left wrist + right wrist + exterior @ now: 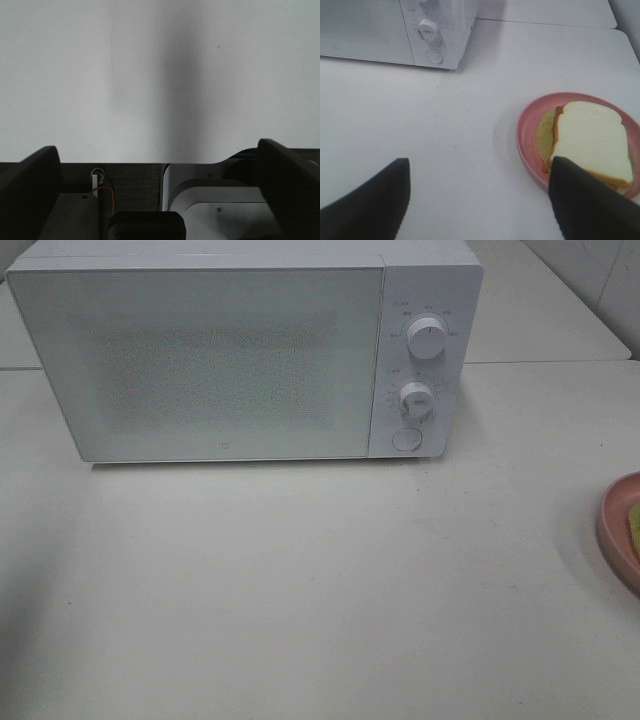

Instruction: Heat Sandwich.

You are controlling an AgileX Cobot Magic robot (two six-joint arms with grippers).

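The sandwich [590, 140] lies flat on a round pink plate [527, 125], white bread on top with a reddish and green edge showing. My right gripper [480, 162] hangs open above the bare table beside the plate. One of its dark fingers [585, 200] overlaps the plate's near rim in the right wrist view, and nothing sits between the jaws. My left gripper [157, 147] is wide open over bare white table. Neither gripper shows in the exterior high view, where only the plate's rim [615, 530] peeks in at the right edge.
A white microwave [230, 350] stands at the back of the table with its door shut. Its panel on the right carries two knobs [427, 338] and a round button [405, 439]. White table [300, 590] stretches in front of it.
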